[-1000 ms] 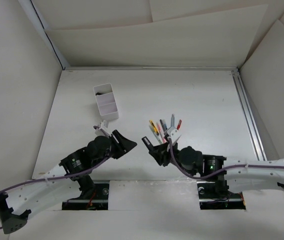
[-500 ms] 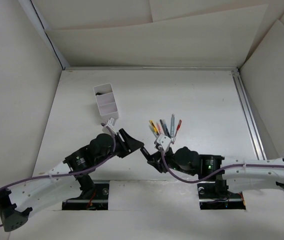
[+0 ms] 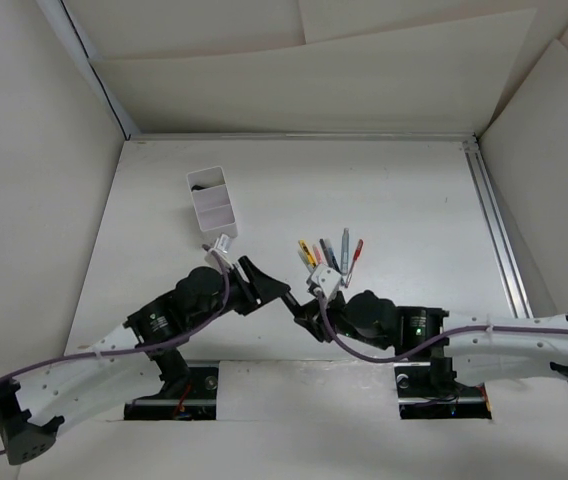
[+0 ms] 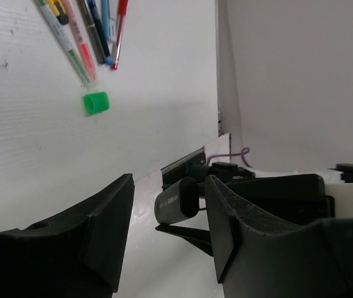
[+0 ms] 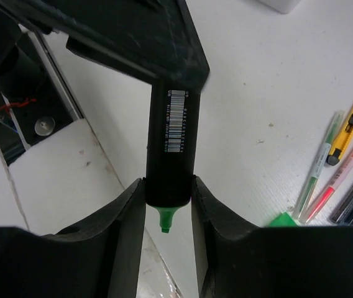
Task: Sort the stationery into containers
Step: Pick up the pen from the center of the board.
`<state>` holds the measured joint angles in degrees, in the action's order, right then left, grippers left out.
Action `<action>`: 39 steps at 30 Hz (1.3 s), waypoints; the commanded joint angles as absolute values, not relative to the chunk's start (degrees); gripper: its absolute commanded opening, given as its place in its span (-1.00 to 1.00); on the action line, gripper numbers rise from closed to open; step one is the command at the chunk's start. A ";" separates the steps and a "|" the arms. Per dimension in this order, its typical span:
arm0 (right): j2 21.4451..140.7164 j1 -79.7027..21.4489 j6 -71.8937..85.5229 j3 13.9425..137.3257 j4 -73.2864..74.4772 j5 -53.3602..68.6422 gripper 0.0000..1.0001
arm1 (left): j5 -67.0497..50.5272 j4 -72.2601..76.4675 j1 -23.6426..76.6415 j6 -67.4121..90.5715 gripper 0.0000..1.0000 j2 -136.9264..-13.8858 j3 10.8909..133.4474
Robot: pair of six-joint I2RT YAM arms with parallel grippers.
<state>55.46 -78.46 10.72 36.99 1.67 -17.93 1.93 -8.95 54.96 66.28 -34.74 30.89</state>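
My right gripper (image 3: 300,306) is shut on a stubby black highlighter (image 5: 170,143), its green tip (image 5: 165,218) pointing back between the jaws (image 5: 168,194). My left gripper (image 3: 272,291) is open, and the highlighter's far end (image 4: 176,200) sits between its fingers (image 4: 229,217) in mid-air. A loose green cap (image 4: 96,102) lies on the table beside a fan of thin pens (image 3: 329,253), also in the right wrist view (image 5: 344,177). The white three-compartment box (image 3: 214,205) stands at the back left, with something dark in its far compartment.
The two arms meet just above the table's near edge (image 3: 294,362). White walls enclose the table on the left, back and right. A metal rail (image 3: 494,225) runs along the right side.
My left gripper has swung right and my right gripper has moved left with the highlighter. The highlighter's end now sits between the left fingers.
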 commanded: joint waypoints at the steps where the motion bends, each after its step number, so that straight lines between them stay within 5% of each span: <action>1: 56.95 -78.75 9.84 40.95 0.26 -17.23 -0.49 | -3.33 -4.67 54.93 64.34 -0.10 -37.87 31.64; 6: 56.34 -78.75 8.71 40.96 0.26 -16.70 -0.49 | -3.08 -3.70 54.93 63.72 -0.16 -38.58 31.03; 10: 57.13 -78.75 8.70 41.48 -0.26 -16.70 -0.49 | -3.08 -2.46 54.93 63.11 -0.45 -39.64 31.03; 14: 58.18 -78.75 8.70 42.01 -1.41 -16.08 -0.49 | -3.08 -2.46 54.93 63.11 -0.96 -40.17 31.03; 18: 58.80 -78.75 8.70 42.01 -1.41 -17.40 -0.49 | -1.15 -4.92 54.93 63.11 -1.00 -38.85 31.55; 23: 55.20 -78.75 8.70 41.48 -0.10 -18.63 0.41 | 3.33 -9.40 54.93 62.58 -1.00 -35.87 32.70; 30: 47.29 -78.05 17.73 34.29 7.02 -25.82 0.51 | 9.30 -12.74 54.93 60.47 -1.00 -36.39 34.45; 32: 49.11 -77.00 24.65 32.09 8.52 -28.38 0.45 | 9.84 -12.74 54.93 59.95 -1.00 -36.91 35.07; 35: 53.86 -74.28 30.49 32.69 13.26 -34.18 0.01 | 10.55 -11.69 54.93 59.41 -1.00 -37.44 35.59; 36: 57.79 -73.40 32.50 32.70 13.97 -34.97 -0.31 | 10.55 -11.69 54.93 58.72 -1.00 -37.96 35.60; 39: 64.66 -69.44 33.83 35.15 14.68 -35.50 -0.50 | 10.55 -11.69 54.93 58.18 -1.00 -37.97 36.12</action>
